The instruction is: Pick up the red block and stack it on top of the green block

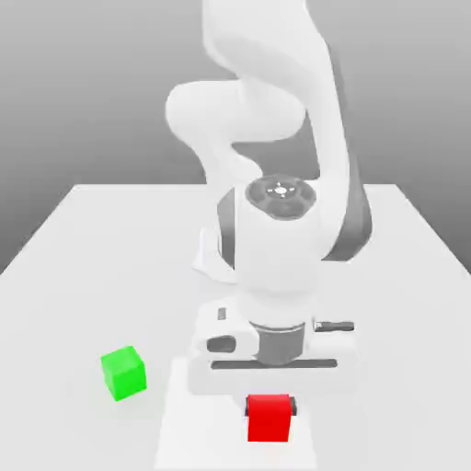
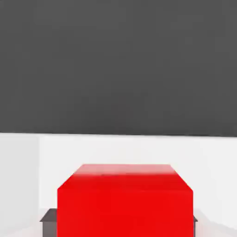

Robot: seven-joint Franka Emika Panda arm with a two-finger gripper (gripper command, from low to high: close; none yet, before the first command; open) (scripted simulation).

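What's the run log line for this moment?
gripper: shut on red block | green block: apart, on table | stack: not yet

Even, diffuse light throughout; no single lamp evident. White worktop [image 1: 83,239] reads bright and nearly uniform, no glare. Backdrop grades from pale grey up top to darker grey near the worktop's far edge. Soft shading on the arm [image 1: 276,101]: pale on the exterior view's left, grey down its right flank. Green block [image 1: 123,373] has a brighter top face and darker sides. Red block [image 1: 269,417] flat-toned; in the hand view [image 2: 125,203] its top is lighter than its front. Edges crisp, no blur, no bending at frame borders.
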